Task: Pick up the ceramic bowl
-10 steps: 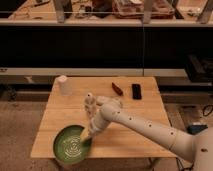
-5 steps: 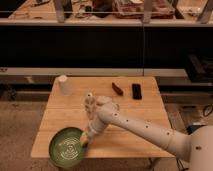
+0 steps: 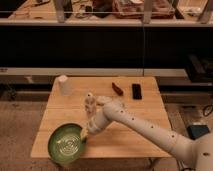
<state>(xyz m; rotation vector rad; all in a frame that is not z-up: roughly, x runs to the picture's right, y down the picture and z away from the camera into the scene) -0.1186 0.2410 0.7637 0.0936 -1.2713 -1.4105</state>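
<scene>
Camera view: the gripper (image 3: 85, 133) sits at the end of the white arm (image 3: 145, 127), low over the front-left part of the wooden table (image 3: 130, 107), right at the right-hand rim of the green ceramic bowl (image 3: 67, 143). Whether it is clamped on the rim or merely touching it, I cannot tell. The bowl lies at the table's front-left corner, its near edge reaching the table's front edge, pale ring pattern showing inside.

Against the frame half a second back: the bowl sits a shade nearer the front-left corner, and the gripper has risen slightly, keeping to the same side of the rim.

Further out: a white cup (image 3: 63, 84) stands at the back left, a dark reddish object (image 3: 117, 88) and a black rectangular object (image 3: 136, 91) lie at the back centre-right. No legible writing anywhere.
</scene>
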